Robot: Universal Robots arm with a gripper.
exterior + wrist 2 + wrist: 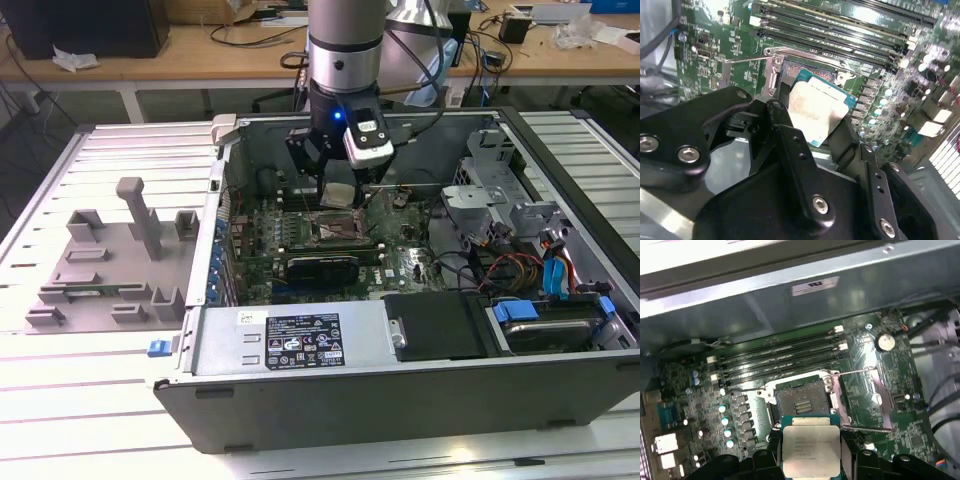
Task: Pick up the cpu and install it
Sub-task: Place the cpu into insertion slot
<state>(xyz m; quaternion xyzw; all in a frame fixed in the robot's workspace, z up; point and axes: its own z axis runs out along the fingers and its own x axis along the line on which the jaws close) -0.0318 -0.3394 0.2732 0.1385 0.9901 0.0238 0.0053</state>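
The cpu point(811, 449) is a flat square chip with a silver-grey top and a thin green edge. My gripper point(338, 197) is shut on it, one black finger point(784, 131) on each of two opposite edges. In the exterior view the cpu point(339, 193) hangs a little above the motherboard's open socket point(338, 231), inside the computer case. The first wrist view shows the bare socket point(802, 402) just beyond the chip, with its metal load plate point(867, 400) swung open to one side. The chip point(816, 111) looks tilted against the socket frame in the second wrist view.
The open computer case point(300, 345) lies on a slatted white table. Memory slots point(785, 357) run beside the socket. A drive cage point(490, 190) and coloured cables point(560, 275) fill the exterior view's right. A grey parts fixture point(110, 265) sits outside the case at that view's left.
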